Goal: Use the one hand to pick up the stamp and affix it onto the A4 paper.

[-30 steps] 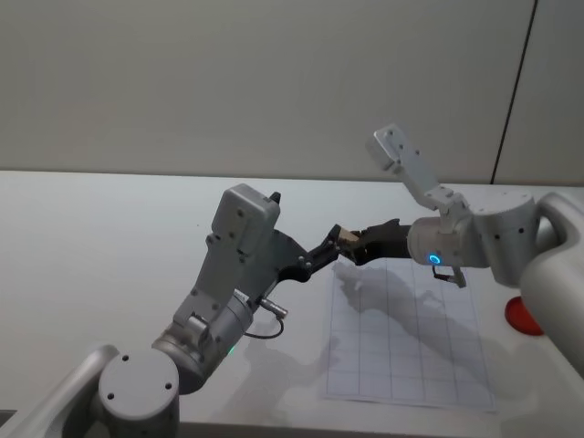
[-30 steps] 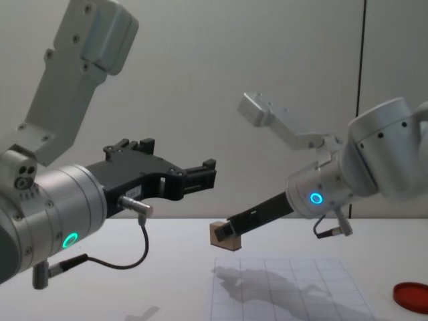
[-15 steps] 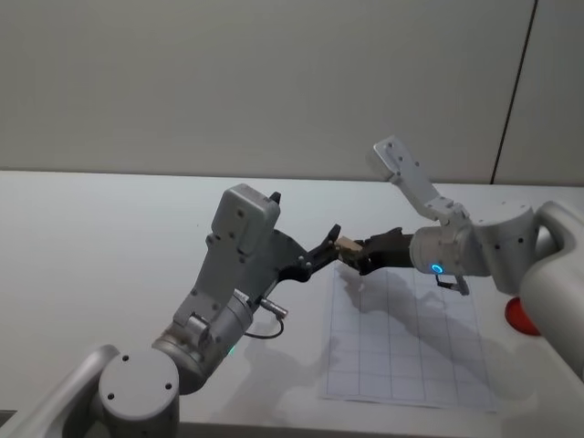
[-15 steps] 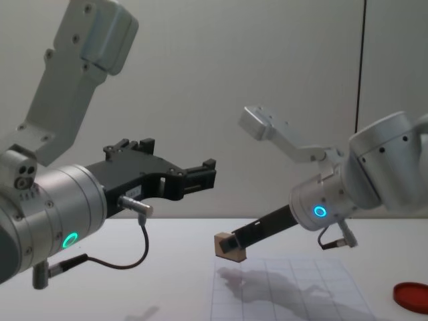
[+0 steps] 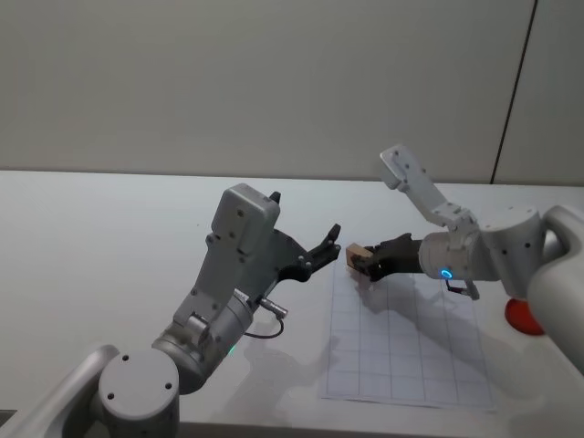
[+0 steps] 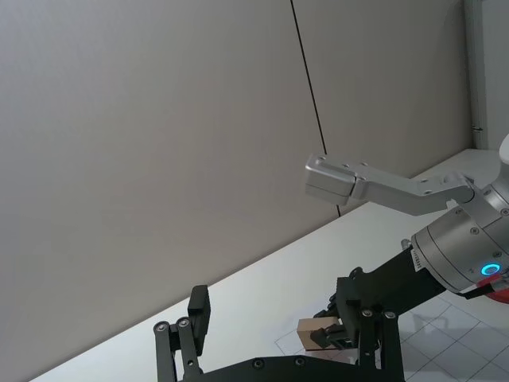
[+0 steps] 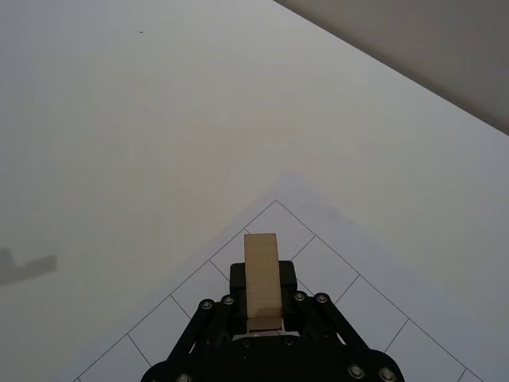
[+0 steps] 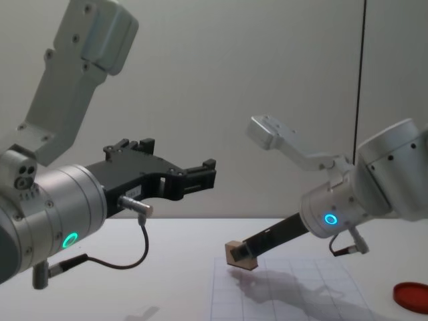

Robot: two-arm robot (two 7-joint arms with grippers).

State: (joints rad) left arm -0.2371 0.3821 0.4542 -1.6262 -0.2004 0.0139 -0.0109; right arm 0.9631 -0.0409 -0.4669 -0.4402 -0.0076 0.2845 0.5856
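- Since the earlier frame, the right gripper (image 5: 368,263) has been lowered and drawn in, so that the stamp (image 5: 355,256) is now carried low over the A4 paper (image 5: 411,351); the left arm has not been repositioned.
- The stamp is pinched between the right gripper's fingers, which are pressed against its sides. In the head view it is located at the 11 o'clock corner of the sheet.
- The left gripper (image 5: 321,251) is held raised at 9 o'clock of the stamp, apart from it, with its fingers spread and nothing between them.
- Progress: the pick-up is judged complete and the transfer to the paper nearly complete. Pressing down and releasing are judged outstanding. Contact between stamp and sheet cannot be confirmed; a shadow is cast directly beneath the block.
- Materials: the stamp is a small rectangular block of pale tan wood with squared edges. The paper is a thin white sheet, laid flat and ruled with a faint grey grid. The table (image 5: 109,237) is finished in smooth matte white.
- A flat round red disc (image 5: 520,315) is positioned at 3 o'clock of the paper, just off its edge.
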